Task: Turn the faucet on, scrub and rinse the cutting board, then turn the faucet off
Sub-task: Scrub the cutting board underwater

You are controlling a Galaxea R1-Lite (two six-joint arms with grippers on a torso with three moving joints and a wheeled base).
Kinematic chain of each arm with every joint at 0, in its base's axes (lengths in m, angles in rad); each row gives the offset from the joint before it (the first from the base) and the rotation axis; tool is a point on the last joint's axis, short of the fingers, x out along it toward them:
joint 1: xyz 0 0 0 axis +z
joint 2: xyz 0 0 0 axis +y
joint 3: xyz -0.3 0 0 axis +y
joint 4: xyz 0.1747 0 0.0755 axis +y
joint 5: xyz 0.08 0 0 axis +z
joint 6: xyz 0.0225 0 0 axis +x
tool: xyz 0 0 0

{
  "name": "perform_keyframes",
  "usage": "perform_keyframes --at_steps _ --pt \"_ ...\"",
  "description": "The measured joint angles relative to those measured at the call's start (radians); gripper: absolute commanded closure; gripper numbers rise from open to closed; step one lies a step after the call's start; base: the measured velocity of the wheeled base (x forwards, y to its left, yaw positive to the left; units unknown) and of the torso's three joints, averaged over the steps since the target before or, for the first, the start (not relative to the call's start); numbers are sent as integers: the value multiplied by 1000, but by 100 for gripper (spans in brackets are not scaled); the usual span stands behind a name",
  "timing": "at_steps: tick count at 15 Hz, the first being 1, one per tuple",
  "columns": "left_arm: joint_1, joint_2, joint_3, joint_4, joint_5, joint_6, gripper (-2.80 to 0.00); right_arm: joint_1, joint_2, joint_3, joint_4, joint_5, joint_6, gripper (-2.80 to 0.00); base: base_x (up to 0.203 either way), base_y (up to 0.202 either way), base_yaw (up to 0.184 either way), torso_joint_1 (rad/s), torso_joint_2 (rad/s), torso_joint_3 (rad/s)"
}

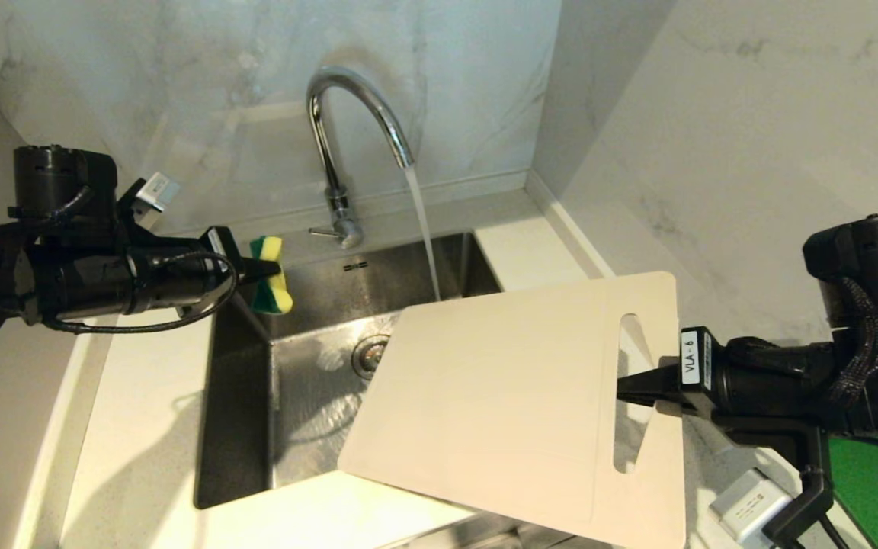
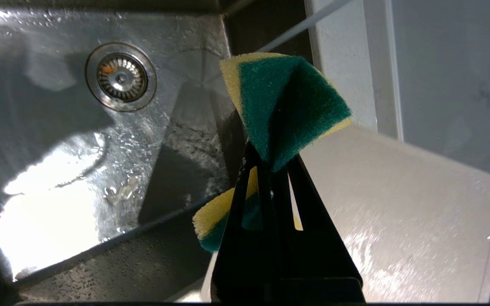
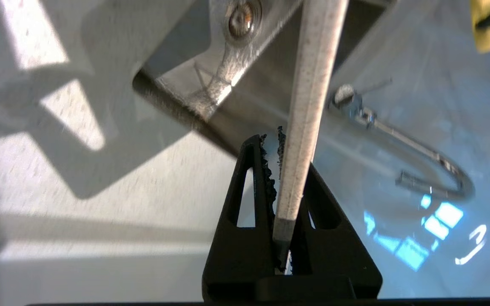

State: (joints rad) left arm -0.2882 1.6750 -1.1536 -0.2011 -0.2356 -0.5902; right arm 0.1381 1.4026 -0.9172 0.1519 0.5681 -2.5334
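A yellow-and-green scrubbing sponge [image 1: 272, 276], folded by the squeeze, is pinched in the closed left gripper [image 1: 270, 268] above the back left corner of the steel sink [image 1: 309, 396], near the counter's left rim. Water pours from the arched spout of the chrome faucet [image 1: 347, 137], which stands at the middle of the sink's back edge, and the stream falls just behind the far edge of the cutting board [image 1: 515, 396]. The cream board is held tilted over the sink's right side, its low corner hanging above the basin's front edge and its slotted handle end raised toward the right counter. The right gripper [image 1: 641, 383] clamps the board's rim beside the handle slot; the right wrist view shows the thin edge wedged between its black fingers [image 3: 253, 182]. The drain strainer [image 1: 369, 355] sits just left of the board's edge. Sponge and board are apart.
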Motion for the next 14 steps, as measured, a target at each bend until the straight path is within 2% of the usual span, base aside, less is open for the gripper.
perform_keyframes --at_steps 8,14 --pt "-29 3 14 -3 2 0 0 -30 -44 -42 25 1 22 0 0 0 0 0 0 0" --pt "-16 -1 10 -5 3 1 0 -30 72 -169 27 -1 0 0 0 0 0 0 0 0"
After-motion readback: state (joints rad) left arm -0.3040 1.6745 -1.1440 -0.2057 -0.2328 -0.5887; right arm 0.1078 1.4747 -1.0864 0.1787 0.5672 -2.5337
